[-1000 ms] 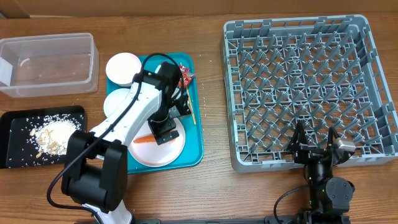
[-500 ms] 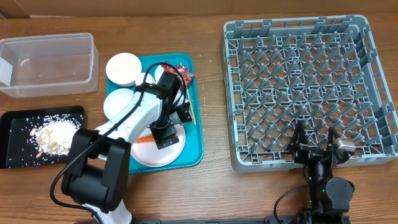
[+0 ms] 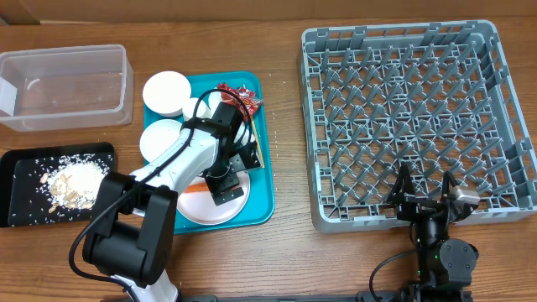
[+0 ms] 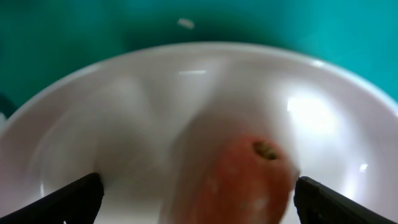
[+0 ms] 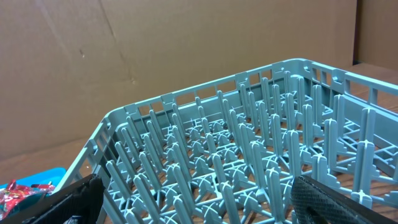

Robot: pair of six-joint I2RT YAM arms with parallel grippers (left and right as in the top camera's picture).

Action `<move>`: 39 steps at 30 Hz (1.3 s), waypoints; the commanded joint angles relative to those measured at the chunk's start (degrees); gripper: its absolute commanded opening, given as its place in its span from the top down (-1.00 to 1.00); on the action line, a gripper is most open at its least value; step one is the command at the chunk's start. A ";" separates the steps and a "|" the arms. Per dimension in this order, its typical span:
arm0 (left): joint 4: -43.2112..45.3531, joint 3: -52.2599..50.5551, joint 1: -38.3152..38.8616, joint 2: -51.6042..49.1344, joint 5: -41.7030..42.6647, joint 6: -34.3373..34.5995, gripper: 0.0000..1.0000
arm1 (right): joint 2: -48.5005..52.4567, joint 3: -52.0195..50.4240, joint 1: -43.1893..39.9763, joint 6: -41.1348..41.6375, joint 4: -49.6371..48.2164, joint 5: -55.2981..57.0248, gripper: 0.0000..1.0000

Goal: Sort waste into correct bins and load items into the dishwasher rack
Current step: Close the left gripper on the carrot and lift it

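Overhead, the left tool [image 3: 225, 179] sits low over the white plate [image 3: 195, 210] at the near end of the teal tray [image 3: 267, 180], left of middle on the counter [image 3: 285, 252]. An orange scrap [image 4: 249, 180] lies on that plate. It may be carrot, but the close wrist view is too blurred to be sure. In that view the left tool's jaws stand wide, one tip at each lower corner, with the scrap between them and a little toward one side. Nothing is gripped yet. I'd guess the wide spread is there so the tips can drop either side of the scrap before pinching it.

The black tray [image 3: 17, 210] with rice-like leftovers lies at the near left, which looks the likely home for food waste. A clear tub [image 3: 67, 84] stands beyond it. White bowls [image 3: 166, 91] and a red wrapper [image 3: 243, 96] wait at the tray's far end.

The grey rack [image 3: 503, 126] fills the right side and holds nothing. The right tool [image 3: 424, 195] is parked at its near edge, jaws spread wide and holding nothing, out of the left arm's way
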State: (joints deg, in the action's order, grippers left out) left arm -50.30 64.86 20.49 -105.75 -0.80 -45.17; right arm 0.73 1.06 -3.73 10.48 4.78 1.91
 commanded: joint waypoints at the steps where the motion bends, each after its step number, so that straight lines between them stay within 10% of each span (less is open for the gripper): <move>1: -0.11 -0.55 -0.22 1.07 8.98 0.42 -1.00 | -0.57 -0.59 -0.26 -0.28 -0.22 0.59 -1.00; 25: 0.74 -4.92 -1.38 1.05 -5.60 0.17 -0.98 | -0.57 -0.59 -0.26 -0.28 -0.22 0.57 -1.00; 39: 0.90 -4.90 -1.33 1.07 -5.60 0.46 -0.12 | -0.57 -0.59 -0.26 -0.28 -0.22 0.59 -1.00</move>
State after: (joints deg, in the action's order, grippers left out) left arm -49.89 61.76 19.73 -104.14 -6.28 -45.01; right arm 0.73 1.06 -3.73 10.46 4.75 1.93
